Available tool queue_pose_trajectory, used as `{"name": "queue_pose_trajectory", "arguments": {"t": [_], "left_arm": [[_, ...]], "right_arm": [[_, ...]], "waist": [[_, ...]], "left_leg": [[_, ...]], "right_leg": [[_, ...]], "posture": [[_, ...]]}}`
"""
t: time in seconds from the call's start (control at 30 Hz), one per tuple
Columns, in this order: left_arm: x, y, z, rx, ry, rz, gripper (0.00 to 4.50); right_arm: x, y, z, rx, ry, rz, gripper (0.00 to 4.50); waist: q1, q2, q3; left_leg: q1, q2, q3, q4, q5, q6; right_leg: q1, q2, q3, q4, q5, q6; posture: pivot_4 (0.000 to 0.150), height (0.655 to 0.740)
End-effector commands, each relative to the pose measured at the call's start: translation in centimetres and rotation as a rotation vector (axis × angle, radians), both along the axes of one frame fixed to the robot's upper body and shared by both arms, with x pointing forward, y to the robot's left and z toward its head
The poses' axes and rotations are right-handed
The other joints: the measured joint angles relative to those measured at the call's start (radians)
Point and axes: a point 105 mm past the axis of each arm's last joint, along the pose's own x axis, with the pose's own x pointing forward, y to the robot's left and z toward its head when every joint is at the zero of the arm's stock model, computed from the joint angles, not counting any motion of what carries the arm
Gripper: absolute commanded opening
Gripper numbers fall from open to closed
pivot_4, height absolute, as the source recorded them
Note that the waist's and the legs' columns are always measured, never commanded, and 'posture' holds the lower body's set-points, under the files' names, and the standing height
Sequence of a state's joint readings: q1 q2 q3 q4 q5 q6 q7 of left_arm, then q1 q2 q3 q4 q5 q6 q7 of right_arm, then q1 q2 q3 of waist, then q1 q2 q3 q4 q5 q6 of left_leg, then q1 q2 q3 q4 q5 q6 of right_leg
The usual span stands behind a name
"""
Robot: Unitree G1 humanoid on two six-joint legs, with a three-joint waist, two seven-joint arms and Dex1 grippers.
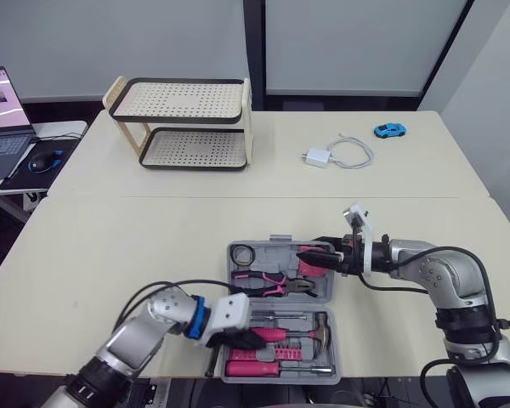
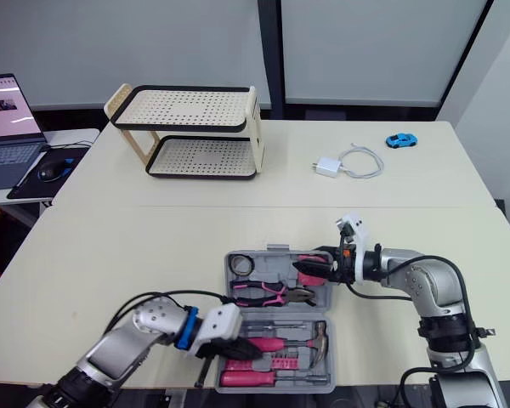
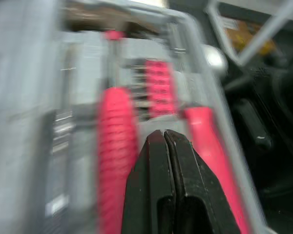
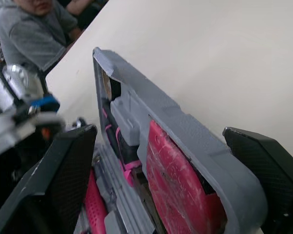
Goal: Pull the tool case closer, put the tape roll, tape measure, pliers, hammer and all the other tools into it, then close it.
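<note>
The grey tool case (image 1: 276,245) lies open at the table's near edge. Its far half holds a tape roll (image 1: 242,254), pink-handled pliers (image 1: 268,283) and a pink tape measure (image 1: 316,265). The hammer (image 1: 320,327) and a pink-handled screwdriver (image 3: 115,146) lie in the near half. My left gripper (image 1: 238,338) is shut with nothing between its fingers, its tips low over the near half's handles. My right gripper (image 1: 310,255) is open and straddles the case's far right wall (image 4: 185,131), one finger (image 4: 63,180) inside by the tape measure (image 4: 171,175), the other outside.
A two-tier perforated rack (image 1: 187,123) stands at the back left. A white charger with cable (image 1: 336,155) and a blue toy car (image 1: 390,130) lie at the back right. A laptop (image 1: 0,110) and mouse (image 1: 41,160) sit on a side desk. A person (image 4: 34,24) sits beyond the table.
</note>
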State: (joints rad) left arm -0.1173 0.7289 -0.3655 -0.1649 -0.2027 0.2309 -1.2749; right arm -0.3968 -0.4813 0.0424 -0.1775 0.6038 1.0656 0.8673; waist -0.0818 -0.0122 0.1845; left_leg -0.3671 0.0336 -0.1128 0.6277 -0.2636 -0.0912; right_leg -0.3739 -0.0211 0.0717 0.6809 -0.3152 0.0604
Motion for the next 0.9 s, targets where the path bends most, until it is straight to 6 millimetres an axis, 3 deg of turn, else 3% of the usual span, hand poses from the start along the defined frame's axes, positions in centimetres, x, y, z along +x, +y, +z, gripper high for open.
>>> {"name": "queue_pose_trajectory", "arguments": {"t": [0.03,0.27,0.47,0.7,0.9], "left_arm": [[-0.1,1.6,1.9,-0.032,0.017,0.032,0.00],[-1.5,5.3,3.0,0.021,0.107,0.084,0.00],[-1.3,10.1,1.6,0.126,0.117,0.221,0.00],[-1.3,12.8,0.8,0.179,0.101,0.291,0.00],[-1.7,13.2,0.6,0.184,0.099,0.311,0.00]], "right_arm": [[-1.0,0.9,1.4,0.018,-0.082,0.071,4.40],[-2.3,0.7,2.8,-0.022,-0.178,0.132,4.40],[-5.7,0.6,4.2,-0.103,-0.247,0.273,4.40],[-9.6,-1.1,3.6,-0.284,-0.311,0.395,4.40],[-12.5,-3.1,4.5,-0.370,-0.260,0.475,4.40]], "waist": [[-0.001,-0.001,0.001],[0.003,-0.002,0.002],[0.007,-0.001,0.002],[0.028,-0.002,0.002],[0.038,-0.003,0.002]], "left_leg": [[0.000,0.000,0.000,0.000,0.000,0.000],[-0.014,0.000,0.000,0.001,0.000,0.000],[-0.015,0.000,0.000,0.000,0.000,0.000],[-0.015,0.000,0.000,0.001,0.000,0.000],[-0.015,0.000,0.001,0.002,0.000,0.000]], "right_leg": [[0.000,0.000,0.000,0.000,0.000,0.000],[-0.013,-0.001,-0.001,0.000,0.000,0.000],[-0.015,-0.001,-0.001,0.000,0.000,-0.001],[-0.014,-0.001,-0.001,-0.001,0.000,-0.001],[-0.014,-0.001,-0.001,-0.001,0.000,-0.001]], "posture": [[0.150,0.7350],[0.150,0.7350],[0.150,0.7350],[0.150,0.7350],[0.150,0.7350]]}}
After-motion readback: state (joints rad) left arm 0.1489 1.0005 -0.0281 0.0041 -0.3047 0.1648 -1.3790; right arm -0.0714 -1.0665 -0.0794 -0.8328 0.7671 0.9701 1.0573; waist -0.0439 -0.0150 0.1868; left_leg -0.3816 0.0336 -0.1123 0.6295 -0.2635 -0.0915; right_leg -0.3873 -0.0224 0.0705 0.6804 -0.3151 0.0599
